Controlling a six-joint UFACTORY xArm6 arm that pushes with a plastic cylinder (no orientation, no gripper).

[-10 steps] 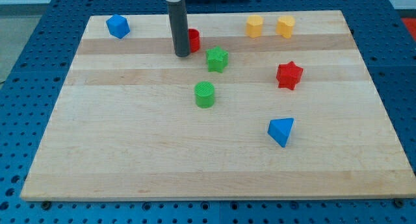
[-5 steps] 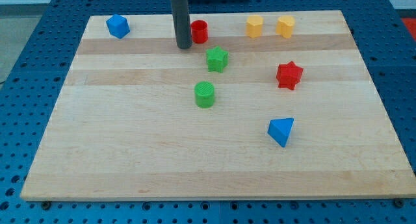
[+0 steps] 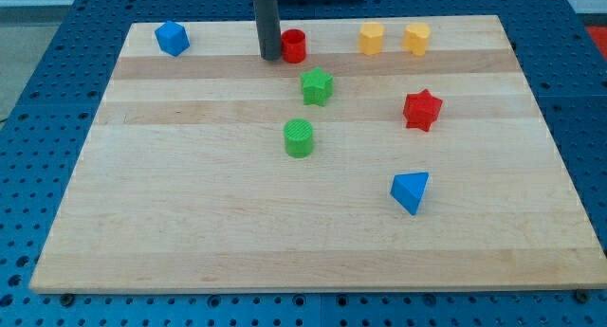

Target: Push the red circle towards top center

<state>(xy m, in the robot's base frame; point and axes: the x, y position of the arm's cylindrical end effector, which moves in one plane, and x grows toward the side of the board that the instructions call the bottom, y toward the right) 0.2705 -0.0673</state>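
The red circle (image 3: 294, 45) sits near the view's top centre of the wooden board (image 3: 190, 194). My tip (image 3: 270, 56) is at the circle's left side, touching or nearly touching it. The dark rod rises from there out of the view's top.
A green block (image 3: 317, 86) lies just below and right of the red circle, with a green cylinder (image 3: 299, 137) further down. Two yellow blocks (image 3: 371, 39) (image 3: 415, 39) sit at top right, a blue block (image 3: 172, 38) at top left. A red star (image 3: 422, 110) and a blue triangle (image 3: 410, 191) lie on the right.
My tip has moved toward the view's top and slightly right. The red circle has shifted up and to the right with it.
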